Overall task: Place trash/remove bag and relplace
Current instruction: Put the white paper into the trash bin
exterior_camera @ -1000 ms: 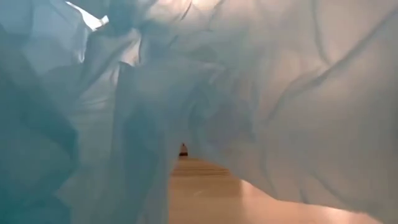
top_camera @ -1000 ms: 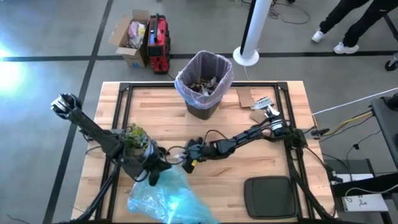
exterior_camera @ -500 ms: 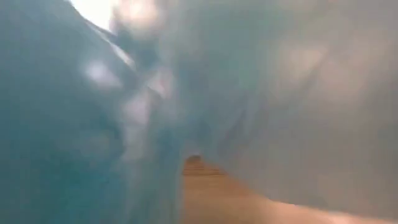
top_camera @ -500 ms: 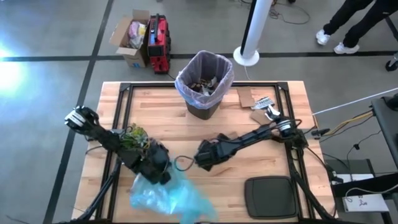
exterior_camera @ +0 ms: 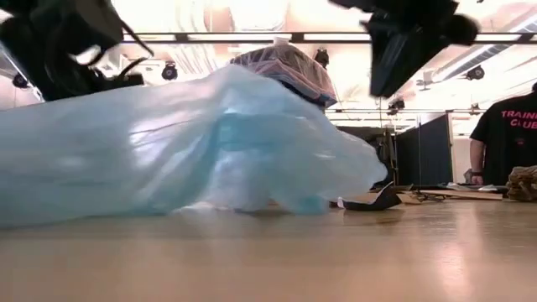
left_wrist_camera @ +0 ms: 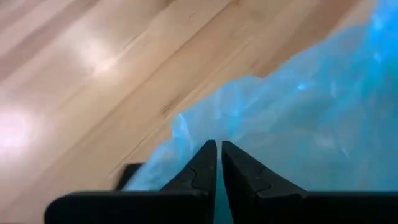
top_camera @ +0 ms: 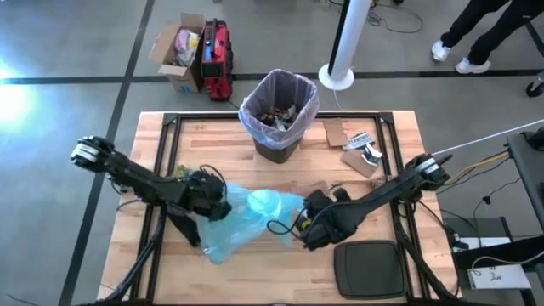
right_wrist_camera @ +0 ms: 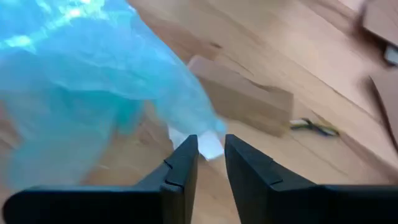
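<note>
The wooden table (top_camera: 221,161) carries everything here, with a black frame running round its edge. Near its far edge stands a dark bin (top_camera: 279,146) lined with the bag (top_camera: 255,106), the pale pink-lavender liner folded over the rim; trash (top_camera: 280,116) of brown and white scraps lies inside it, and more trash, flat brown cardboard with a white label (top_camera: 358,140) whose print is too small to read, lies on the table just right of the bin. Across the middle of the table sprawls a light blue plastic bag (top_camera: 246,217), slack and crumpled, and in the low view it fills the left half of the picture (exterior_camera: 168,143). The left gripper (top_camera: 212,204) sits at the bag's left end, and its wrist view shows the two dark fingers (left_wrist_camera: 202,171) pressed nearly together over the blue film, pinching a fold of it. The right gripper (top_camera: 308,228) hangs at the bag's right end, just beside its tip; its fingers (right_wrist_camera: 183,165) stand a small gap apart with nothing clamped between them, the bag's corner lying past their tips next to a small brown cardboard piece. A black lid (top_camera: 370,268) lies near the table's front right corner. Beyond the table, in the low view, a person in a black shirt (exterior_camera: 508,134) shows pink lettering that reads "TRAIN" and "CLUB", cut off at the picture's edge.
</note>
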Action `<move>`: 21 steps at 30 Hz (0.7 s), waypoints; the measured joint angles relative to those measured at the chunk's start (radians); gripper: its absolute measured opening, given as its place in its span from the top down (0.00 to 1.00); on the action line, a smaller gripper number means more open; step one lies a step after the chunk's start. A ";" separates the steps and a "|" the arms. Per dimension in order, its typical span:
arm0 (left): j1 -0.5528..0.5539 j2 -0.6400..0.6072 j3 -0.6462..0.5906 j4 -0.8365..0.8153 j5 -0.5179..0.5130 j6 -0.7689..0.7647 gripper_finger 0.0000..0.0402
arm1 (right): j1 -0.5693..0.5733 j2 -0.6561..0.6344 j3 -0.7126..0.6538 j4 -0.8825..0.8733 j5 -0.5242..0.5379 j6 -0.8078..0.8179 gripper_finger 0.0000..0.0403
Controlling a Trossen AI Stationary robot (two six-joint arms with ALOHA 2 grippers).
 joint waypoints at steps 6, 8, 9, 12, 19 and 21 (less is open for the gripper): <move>-0.009 -0.195 0.000 -0.078 0.036 0.012 0.97 | -0.014 -0.119 -0.036 0.001 -0.053 0.105 0.68; -0.009 -0.254 0.000 -0.039 0.034 -0.017 0.97 | -0.024 -0.147 -0.050 0.007 -0.086 0.107 0.63; -0.009 -0.282 0.001 -0.021 0.029 -0.027 0.97 | -0.033 -0.155 -0.053 0.004 -0.106 0.106 0.61; -0.009 -0.334 0.000 0.108 -0.008 -0.002 0.97 | -0.054 -0.173 -0.065 0.019 -0.148 0.098 0.55; -0.008 -0.307 -0.008 0.392 -0.053 0.257 0.97 | -0.167 -0.127 -0.141 0.221 -0.160 -0.022 0.52; -0.008 -0.284 -0.007 0.411 -0.052 0.266 0.97 | -0.206 -0.092 -0.168 0.373 -0.194 -0.082 0.52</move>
